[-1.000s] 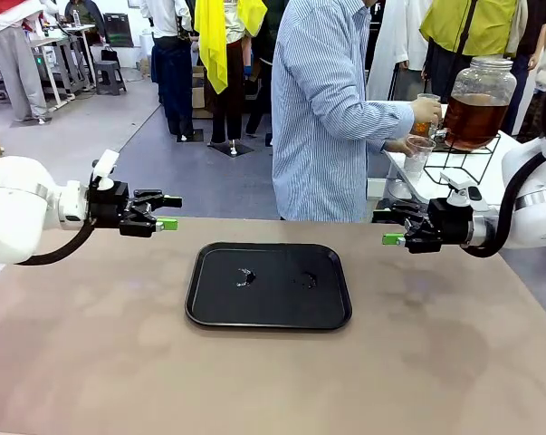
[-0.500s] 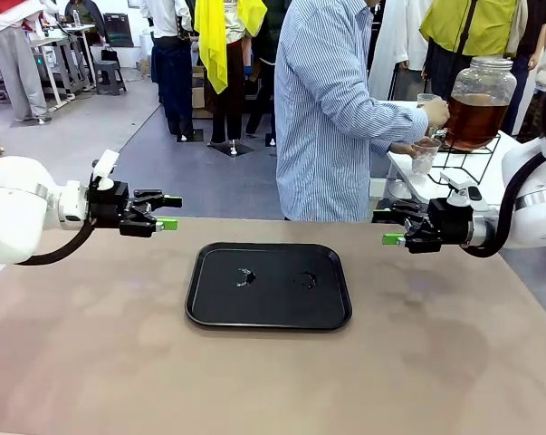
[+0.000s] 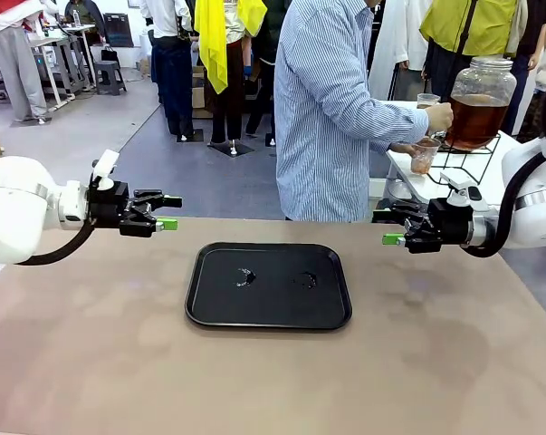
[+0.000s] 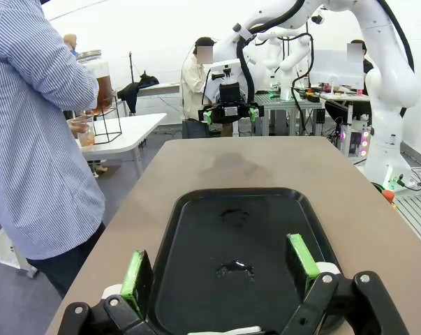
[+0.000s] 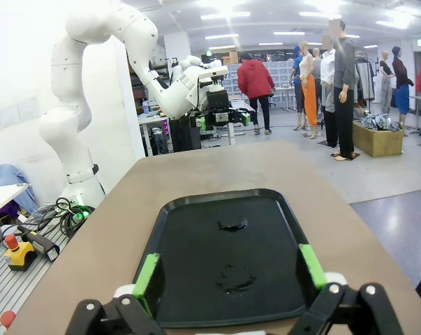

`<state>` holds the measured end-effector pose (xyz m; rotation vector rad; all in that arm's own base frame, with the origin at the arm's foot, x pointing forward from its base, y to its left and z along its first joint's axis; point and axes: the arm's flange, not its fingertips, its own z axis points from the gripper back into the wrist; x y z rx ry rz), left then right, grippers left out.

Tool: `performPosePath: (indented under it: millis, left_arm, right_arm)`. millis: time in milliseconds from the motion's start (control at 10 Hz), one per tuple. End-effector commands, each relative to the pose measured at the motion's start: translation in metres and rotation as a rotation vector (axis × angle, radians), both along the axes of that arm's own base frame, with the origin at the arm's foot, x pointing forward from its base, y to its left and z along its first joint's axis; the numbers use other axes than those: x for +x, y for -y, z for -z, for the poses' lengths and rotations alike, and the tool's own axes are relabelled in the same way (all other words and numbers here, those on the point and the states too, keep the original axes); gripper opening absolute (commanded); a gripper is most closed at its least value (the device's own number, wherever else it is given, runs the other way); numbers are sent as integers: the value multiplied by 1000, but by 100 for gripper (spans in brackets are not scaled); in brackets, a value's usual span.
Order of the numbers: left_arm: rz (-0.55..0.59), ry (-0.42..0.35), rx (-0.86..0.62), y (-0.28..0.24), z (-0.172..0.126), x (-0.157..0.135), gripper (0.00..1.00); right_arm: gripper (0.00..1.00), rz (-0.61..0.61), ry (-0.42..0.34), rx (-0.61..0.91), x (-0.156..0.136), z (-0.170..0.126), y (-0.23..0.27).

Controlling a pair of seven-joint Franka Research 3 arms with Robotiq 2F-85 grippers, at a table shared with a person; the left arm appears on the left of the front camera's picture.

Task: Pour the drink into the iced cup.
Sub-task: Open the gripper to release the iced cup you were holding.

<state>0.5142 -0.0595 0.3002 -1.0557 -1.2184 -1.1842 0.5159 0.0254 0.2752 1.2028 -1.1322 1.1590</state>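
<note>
The drink (image 3: 476, 118) is amber-brown liquid in a big glass jar on a wire stand, on a white side table at the far right; the jar (image 4: 102, 80) also shows in the left wrist view. A person in a striped shirt has one hand at the jar's tap and holds a clear cup (image 3: 424, 156) under it, tinted amber. Whether that cup holds ice I cannot tell. My left gripper (image 3: 170, 212) hovers open left of the black tray (image 3: 209, 308). My right gripper (image 3: 387, 227) hovers open to its right. Both are empty.
Two small wet patches (image 3: 246, 276) lie on the tray. Another clear cup (image 3: 427, 99) stands beside the jar. The tan table (image 3: 91, 362) is bare around the tray. People stand farther off behind the person.
The person's upper hand moved from a raised cup to the jar's tap, and the lower cup shifted under it and turned amber. Both arms stayed still.
</note>
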Motion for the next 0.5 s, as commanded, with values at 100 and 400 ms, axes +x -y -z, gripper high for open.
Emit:
performPosePath:
  millis: [100,400]
  left_arm:
    - [1,-3,-1,0,-1,0,100]
    - [1,-3,-1,0,-1,0,100]
  right_arm:
    - [100,-2,-1,-4,1,-2,-2]
    - [100,-2,-1,-4,1,-2,-2]
